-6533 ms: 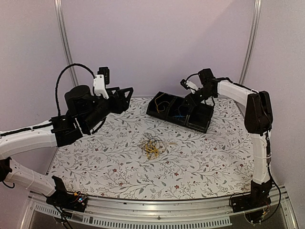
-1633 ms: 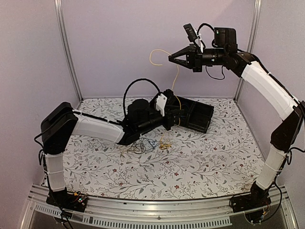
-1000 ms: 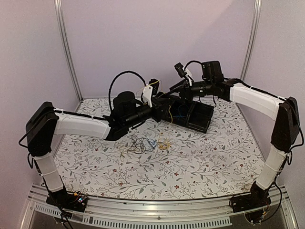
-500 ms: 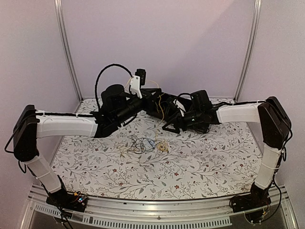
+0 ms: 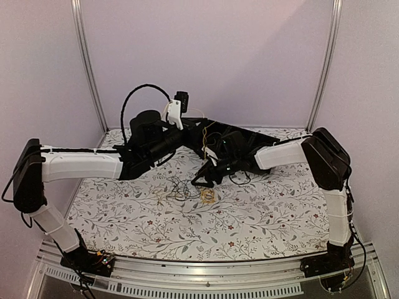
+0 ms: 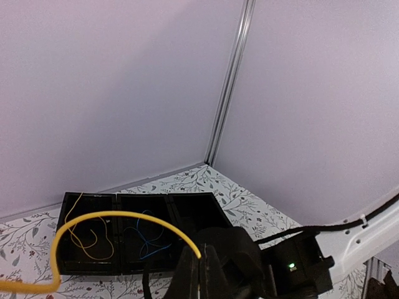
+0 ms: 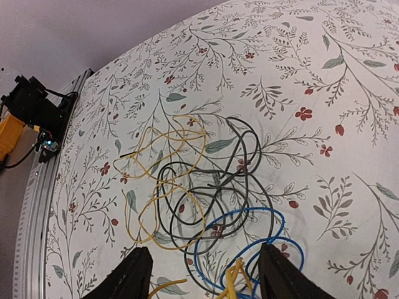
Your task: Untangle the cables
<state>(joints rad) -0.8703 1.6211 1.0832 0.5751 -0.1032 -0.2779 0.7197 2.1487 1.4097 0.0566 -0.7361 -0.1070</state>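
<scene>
Top view: shows left gripper (image 5: 194, 126) raised near tray (image 5: 268, 136), and right gripper (image 5: 203, 180) low over tangle (image 5: 187, 189) on table (image 5: 280, 205); cannot tell whether touching it

Left wrist view: shows jaws pinched fully together on yellow cable (image 6: 124, 215), arcing up and away to the left edge. Looks down on 3 bins of tray (image 6: 115, 198): yellow wire (image 6: 87, 240) in left bin, blue wire (image 6: 146, 240) in middle bin, right bin partly hidden behind right arm (image 6: 299, 268)

Right wrist view: shows fingers (image 7: 134, 274) spread wide with yellow cable between them, hanging over tangle (image 7: 199, 193) of yellow, black and blue loops lying flat

Probably about to pick 1 strand from the heap. Aim for an outer loop such as blue loop (image 7: 246, 240) nearest the fingers, not the crossings in the middle. Close on 1 strand only. Lift slowly, stopping at any drag from the rest. Keep the left grip firm and well apart from the right arm
</scene>
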